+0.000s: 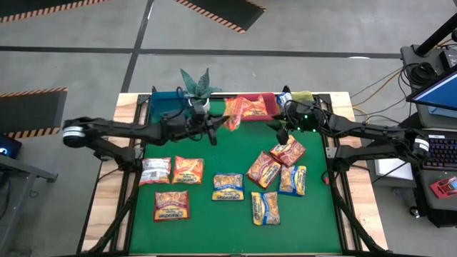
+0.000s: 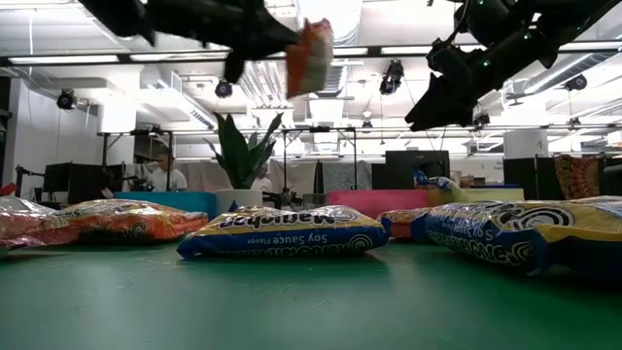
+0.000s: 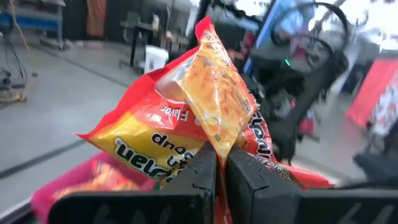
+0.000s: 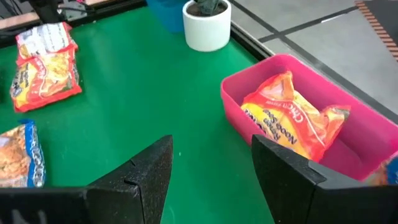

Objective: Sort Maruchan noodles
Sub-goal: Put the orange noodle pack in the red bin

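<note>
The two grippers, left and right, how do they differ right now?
The left gripper is shut on an orange noodle packet, held in the air beside the red bin; the right gripper is open and empty. Both hover near the table's far edge.

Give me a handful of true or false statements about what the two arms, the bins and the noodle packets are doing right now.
1. The left gripper is shut on an orange noodle packet, held up off the table. True.
2. The right gripper is carrying a packet. False: its fingers are open and hold nothing; it hovers near the red bin.
3. The red bin already has a packet inside. True.
4. The green mat has been cleared of packets. False: several still lie there, including a blue soy sauce packet.
5. The potted plant stands at the front edge of the table. False: it stands at the back, by the bins.
</note>
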### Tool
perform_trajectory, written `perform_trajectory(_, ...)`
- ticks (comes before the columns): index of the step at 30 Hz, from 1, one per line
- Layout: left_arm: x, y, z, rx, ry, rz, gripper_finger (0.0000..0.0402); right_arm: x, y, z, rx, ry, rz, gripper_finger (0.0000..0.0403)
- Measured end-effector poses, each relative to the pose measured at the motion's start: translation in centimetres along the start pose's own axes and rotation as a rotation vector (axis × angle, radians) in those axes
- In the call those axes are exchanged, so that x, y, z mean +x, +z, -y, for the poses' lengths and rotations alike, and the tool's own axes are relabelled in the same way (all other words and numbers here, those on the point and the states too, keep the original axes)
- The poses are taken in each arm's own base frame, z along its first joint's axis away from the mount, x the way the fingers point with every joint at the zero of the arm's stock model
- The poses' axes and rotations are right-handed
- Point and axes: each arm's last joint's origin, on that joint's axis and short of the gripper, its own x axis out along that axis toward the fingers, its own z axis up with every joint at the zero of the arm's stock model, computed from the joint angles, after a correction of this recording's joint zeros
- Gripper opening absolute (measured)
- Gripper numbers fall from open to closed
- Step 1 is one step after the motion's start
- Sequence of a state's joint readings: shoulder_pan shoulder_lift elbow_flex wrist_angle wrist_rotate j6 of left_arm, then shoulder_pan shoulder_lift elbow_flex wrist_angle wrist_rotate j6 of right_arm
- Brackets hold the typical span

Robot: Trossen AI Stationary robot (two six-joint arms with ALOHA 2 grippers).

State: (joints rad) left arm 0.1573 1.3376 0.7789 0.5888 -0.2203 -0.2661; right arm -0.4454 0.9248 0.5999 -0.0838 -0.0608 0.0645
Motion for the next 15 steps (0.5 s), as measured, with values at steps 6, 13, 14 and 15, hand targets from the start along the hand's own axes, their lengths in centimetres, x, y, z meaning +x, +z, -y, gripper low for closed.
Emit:
perform_trajectory(6,4.7,-1.8,-2.2,-0.092,0.056,0.093,0.0000,-1.7,0.1,-0.1,-0.010,0.000,0.012,0.0205)
perform_trajectory(13,10.2,-3.9,-5.0,-0.200,0.132,0.089,0.0000,-3.7,0.3,-0.2,-0.019,0.005,0.095,0.0205)
perform_trajectory(14,10.7,-4.1,-5.2,-0.220,0.134,0.101,0.0000,-3.8,0.1,-0.2,-0.019,0.005,0.100,0.0205)
perform_trajectory(15,11.3,-4.4,-5.5,-0.240,0.135,0.116,0.0000,-3.9,0.0,-0.2,-0.019,0.006,0.103,0.0205)
